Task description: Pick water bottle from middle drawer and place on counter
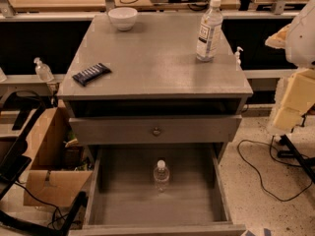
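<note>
- bottle (161,175): small, clear, ribbed, white cap, no label; stands upright mid-floor in the open drawer (98,191).
- end effector (294,100): at the right edge beside the bench (157,68), well apart from the bottle; cannot tell whether spread or pressed together.

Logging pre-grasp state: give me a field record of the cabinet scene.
target: small clear plastic water bottle with white cap, upright in open grey wooden middle drawer
top: matte grey wooden counter, holding white bowl, tall labelled bottle, dark snack bar
gripper: in view; cream arm at right edge
status: bottle not yet picked
</note>
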Robot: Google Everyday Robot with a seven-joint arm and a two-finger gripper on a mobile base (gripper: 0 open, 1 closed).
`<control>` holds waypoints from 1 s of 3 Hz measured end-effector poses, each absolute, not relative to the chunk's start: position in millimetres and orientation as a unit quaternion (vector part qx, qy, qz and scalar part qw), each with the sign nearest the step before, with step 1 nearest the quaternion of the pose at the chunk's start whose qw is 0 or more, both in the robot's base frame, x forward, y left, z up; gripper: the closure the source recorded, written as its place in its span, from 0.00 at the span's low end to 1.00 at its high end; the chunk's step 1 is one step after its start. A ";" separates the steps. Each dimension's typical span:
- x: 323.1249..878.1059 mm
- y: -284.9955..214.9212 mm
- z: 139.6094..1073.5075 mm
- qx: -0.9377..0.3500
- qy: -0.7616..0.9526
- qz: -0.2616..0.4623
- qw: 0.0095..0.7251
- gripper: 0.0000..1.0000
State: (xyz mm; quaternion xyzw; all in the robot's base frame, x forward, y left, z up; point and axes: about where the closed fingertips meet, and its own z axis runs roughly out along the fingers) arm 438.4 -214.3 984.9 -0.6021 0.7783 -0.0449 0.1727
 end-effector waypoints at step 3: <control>443.8 -236.6 941.2 -0.597 0.747 0.047 0.290 0.00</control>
